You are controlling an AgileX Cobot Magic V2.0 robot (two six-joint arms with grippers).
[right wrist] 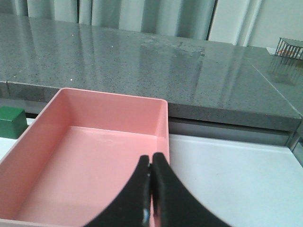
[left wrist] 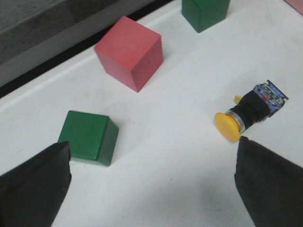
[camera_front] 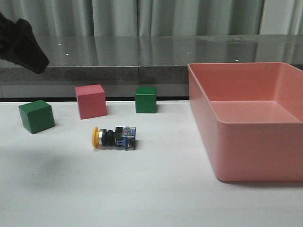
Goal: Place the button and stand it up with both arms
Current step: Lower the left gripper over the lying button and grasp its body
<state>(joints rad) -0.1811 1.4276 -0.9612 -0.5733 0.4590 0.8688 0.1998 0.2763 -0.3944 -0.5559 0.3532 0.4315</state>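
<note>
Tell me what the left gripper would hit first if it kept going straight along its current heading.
Probably bare table. The open left gripper points at white surface between the nearer green cube and the button, which lies on its side. Neither sits squarely between the fingers, though depth is unclear.

Yellow-capped button (camera_front: 114,137) with black body, lying on its side on white table (camera_front: 151,198)

Left gripper (left wrist: 151,184): two matte black fingers (left wrist: 33,189), broad, wedge-shaped, plain surfaces, no visible markings or screws. In front view it's a black angular tapered shape. Right gripper (right wrist: 151,194): two black curved fingers (right wrist: 137,198), smooth, narrowing toward the tips, no cables visible.
</note>
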